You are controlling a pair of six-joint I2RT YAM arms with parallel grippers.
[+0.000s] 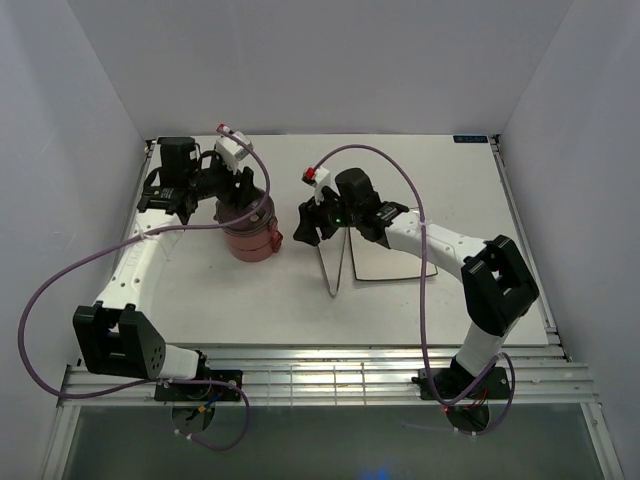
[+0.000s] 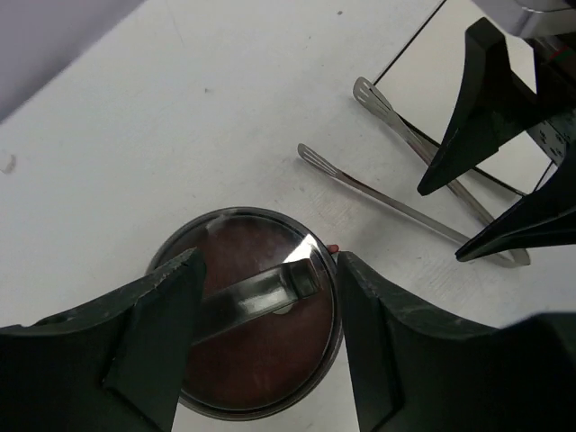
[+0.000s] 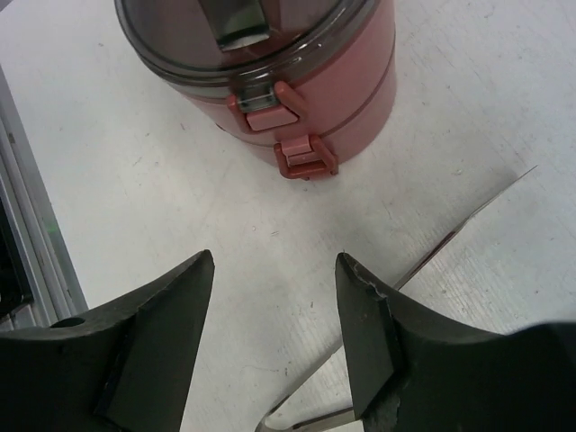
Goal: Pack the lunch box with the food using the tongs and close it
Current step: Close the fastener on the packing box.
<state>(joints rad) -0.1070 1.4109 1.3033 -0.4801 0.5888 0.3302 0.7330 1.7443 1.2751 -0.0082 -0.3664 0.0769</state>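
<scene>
The left claw (image 2: pixel 270 270) hangs wide open right over the lunch box (image 2: pixel 261 360), one finger on each side of the steel handle strap (image 2: pixel 256 295) that crosses its top, gripping nothing. The lunch box stands upright on the table (image 1: pixel 300 310), left of centre. Its two dusty-red tiers are stacked and the smoky grey cover (image 3: pixel 162 45) sits on top. Through that cover I can make out a dark-red disc, but whatever is packed underneath is hidden.

On the side facing the right arm, two red clasps (image 3: pixel 268 106) sit one above the other against the wall. The right claw (image 3: pixel 274 261) is also spread wide and holds nothing. It hovers above bare table just beside the lunch box.

The tongs (image 2: pixel 396 202) lie flat on the table under the right claw in a narrow V. One arm runs along the edge of a white square plate (image 1: pixel 385 260), whose visible part is bare.
</scene>
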